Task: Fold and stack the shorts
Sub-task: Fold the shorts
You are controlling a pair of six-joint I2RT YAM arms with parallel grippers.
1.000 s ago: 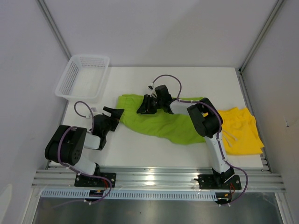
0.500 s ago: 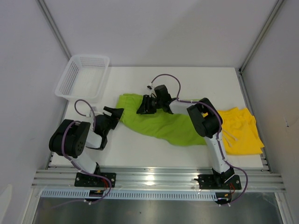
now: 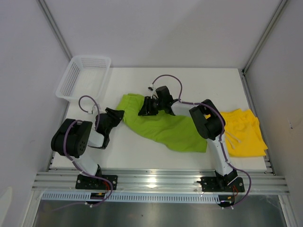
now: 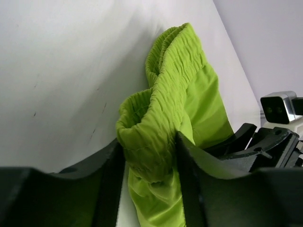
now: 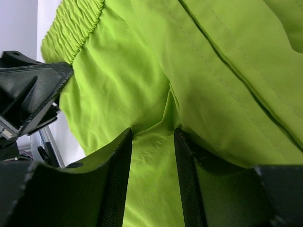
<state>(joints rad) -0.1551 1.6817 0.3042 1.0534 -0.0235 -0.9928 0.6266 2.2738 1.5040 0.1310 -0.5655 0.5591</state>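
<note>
The lime green shorts (image 3: 165, 127) lie spread across the middle of the table. My left gripper (image 3: 120, 115) sits at their left waistband corner. In the left wrist view the elastic waistband (image 4: 180, 61) is bunched between the two fingers of this gripper (image 4: 150, 146), which is closing on it. My right gripper (image 3: 142, 109) rests on the upper edge of the same shorts. A fold of the green fabric (image 5: 213, 71) lies unpinched between the part-open fingers of that gripper (image 5: 152, 135). The yellow shorts (image 3: 244, 132) with a white drawstring lie flat at the right.
A white mesh basket (image 3: 83, 78) stands at the back left corner of the white table (image 3: 199, 80). Grey walls close in both sides. The two grippers are close together; the left one (image 5: 28, 94) shows in the right wrist view.
The left jaws are closing from wide open onto the green waistband. The left arm has shifted slightly and the green fabric's lower edge has shifted a little toward the front. The right gripper holds its place.
</note>
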